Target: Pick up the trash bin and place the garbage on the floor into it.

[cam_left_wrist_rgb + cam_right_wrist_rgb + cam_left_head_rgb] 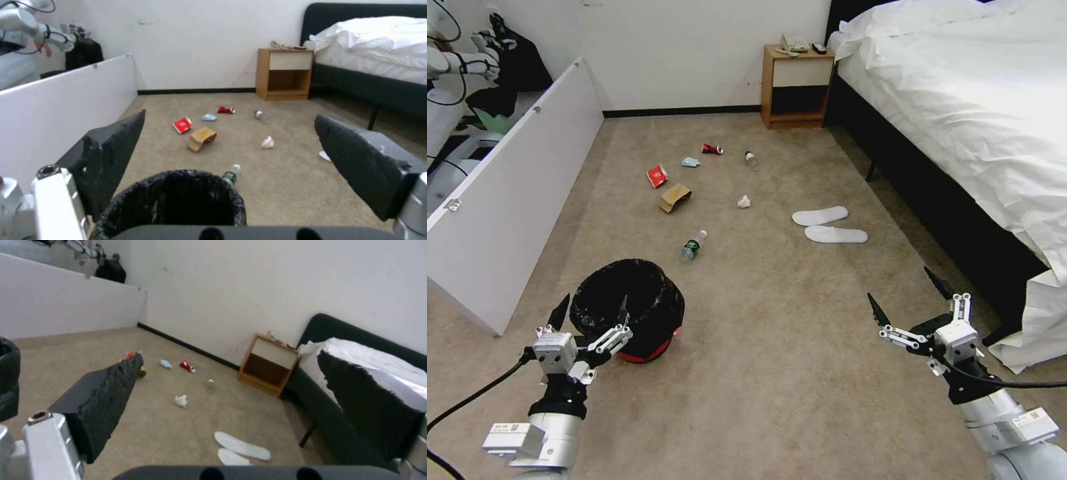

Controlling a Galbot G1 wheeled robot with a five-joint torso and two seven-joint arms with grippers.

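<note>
The trash bin (640, 303), red with a black bag liner, stands on the floor (774, 360) at my near left. My left gripper (594, 307) hovers open just over its near rim, and the bin (178, 196) lies below the spread fingers (115, 153). My right gripper (903, 289) hangs open and holds nothing at the near right. The garbage lies farther out: a bottle (693, 245), cardboard (674, 197), a red carton (658, 176), a face mask (690, 161), a crushed can (712, 149), a second bottle (751, 159), a tissue wad (744, 201) and white slippers (829, 225).
A bed (960, 100) with hanging white sheets runs along the right. A wooden nightstand (796, 87) stands against the far wall. A long white panel (514, 180) fences off the left side, with another robot (447, 67) behind it.
</note>
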